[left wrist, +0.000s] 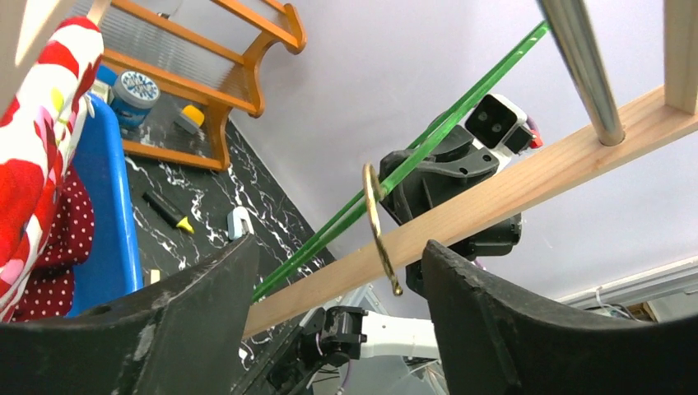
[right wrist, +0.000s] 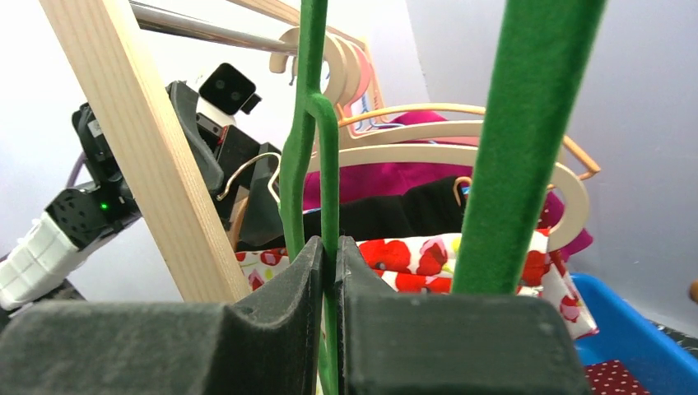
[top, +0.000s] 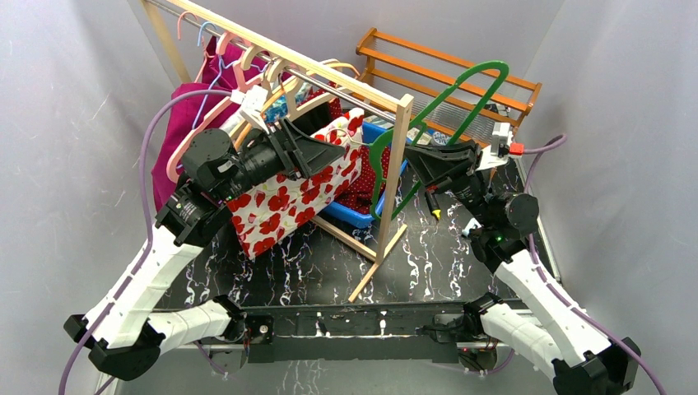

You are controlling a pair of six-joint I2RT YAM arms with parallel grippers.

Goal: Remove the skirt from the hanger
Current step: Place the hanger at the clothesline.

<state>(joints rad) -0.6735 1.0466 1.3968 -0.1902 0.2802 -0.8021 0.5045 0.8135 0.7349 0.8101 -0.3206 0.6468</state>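
Currently the skirt (top: 284, 206), white with red flowers, hangs at the near end of the wooden rack (top: 403, 148), its lower edge draped over the blue bin (top: 354, 216) on the tabletop (top: 436, 247). Can't tell which hanger carries it; its top edge is hidden behind the left hand (top: 317, 152).

Left hand: fingers spread wide, nothing between them. From its wrist view the skirt sits just outside the left finger, and a gold hook (left wrist: 374, 214) and the rack's rail show through the gap.

Right hand (right wrist: 329, 247): clamped on the velvety bar of the green hanger (right wrist: 527, 123), beside the rack's end post. What shows of that hanger looks bare.

Handling, as a judgement: light, soft cotton-like cloth with no stiffness, so it will sag and fold wherever it's pinched. It's not fragile, but it may snag on hooks or neighbouring hangers. Best grip is probably the waistband or top hem, where the fabric is doubled. Pinch there and pull down and clear of the rail while the hanger is held steady.
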